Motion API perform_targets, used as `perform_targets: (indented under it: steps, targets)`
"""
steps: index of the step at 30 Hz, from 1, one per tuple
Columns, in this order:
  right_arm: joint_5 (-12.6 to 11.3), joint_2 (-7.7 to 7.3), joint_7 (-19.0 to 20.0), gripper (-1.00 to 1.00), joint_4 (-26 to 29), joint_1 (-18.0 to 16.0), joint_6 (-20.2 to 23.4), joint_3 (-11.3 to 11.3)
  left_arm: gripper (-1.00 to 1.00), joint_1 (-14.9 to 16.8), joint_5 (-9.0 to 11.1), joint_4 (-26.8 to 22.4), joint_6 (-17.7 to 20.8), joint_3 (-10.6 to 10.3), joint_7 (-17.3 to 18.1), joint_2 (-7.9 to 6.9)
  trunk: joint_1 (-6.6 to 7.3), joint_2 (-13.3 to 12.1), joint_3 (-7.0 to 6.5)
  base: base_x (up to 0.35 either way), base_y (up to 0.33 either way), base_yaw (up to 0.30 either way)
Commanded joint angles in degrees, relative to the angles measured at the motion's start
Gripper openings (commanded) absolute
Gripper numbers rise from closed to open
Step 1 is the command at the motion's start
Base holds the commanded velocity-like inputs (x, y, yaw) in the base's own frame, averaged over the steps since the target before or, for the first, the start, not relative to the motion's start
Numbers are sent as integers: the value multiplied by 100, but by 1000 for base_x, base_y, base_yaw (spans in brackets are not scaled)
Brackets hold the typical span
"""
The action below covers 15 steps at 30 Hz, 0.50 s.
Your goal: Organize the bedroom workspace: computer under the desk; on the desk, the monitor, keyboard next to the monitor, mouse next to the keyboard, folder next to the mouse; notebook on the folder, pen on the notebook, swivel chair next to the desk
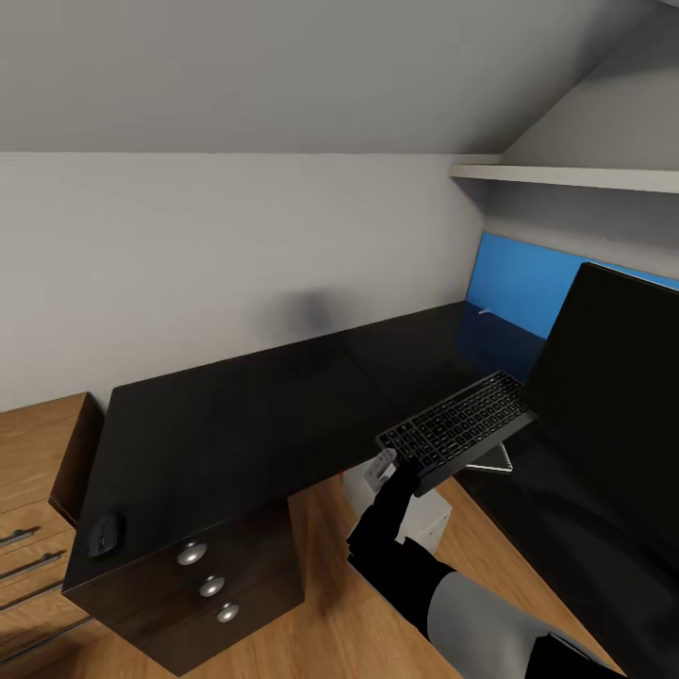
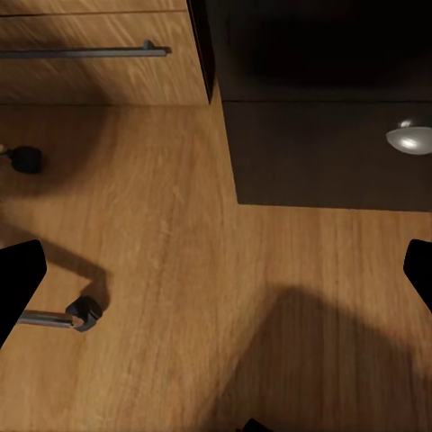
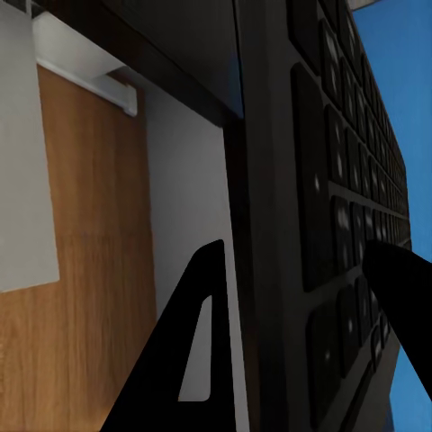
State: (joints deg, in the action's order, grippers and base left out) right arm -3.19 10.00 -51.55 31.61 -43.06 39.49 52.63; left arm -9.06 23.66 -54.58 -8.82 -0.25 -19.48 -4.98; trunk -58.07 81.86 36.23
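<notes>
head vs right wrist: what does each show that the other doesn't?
Head view alone: the mouse near the desk's left corner above silver drawer knobs, the monitor, the blue back panel, a shelf.
Right wrist alone: the right hand's fingers closed across the keyboard's edge, seen close.
Both: the keyboard held tilted at the desk edge, the wooden floor, the light grey computer below.

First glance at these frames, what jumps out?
The keyboard, held tilted in the air by the right gripper over the desk edge, beside the monitor. Next, the mouse alone at the desk's far left corner, above the silver-knobbed drawers.
</notes>
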Motion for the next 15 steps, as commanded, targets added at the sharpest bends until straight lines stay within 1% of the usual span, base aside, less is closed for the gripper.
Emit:
perform_targets:
  steps: [1,8,15]
  targets:
    - [-33,0,-28,-100,-1,-9,36,36,100,-5,55,-8,-24,-10,-12,-3,0,3,4,0,0,0]
    - [-38,0,-22,-100,3,-9,33,36,100,-1,51,-8,-24,-12,-11,-3,0,3,4,0,0,0]
    - [-39,0,-16,-100,3,-9,33,36,100,-2,51,-8,-24,-67,-12,-3,0,3,4,0,0,0]
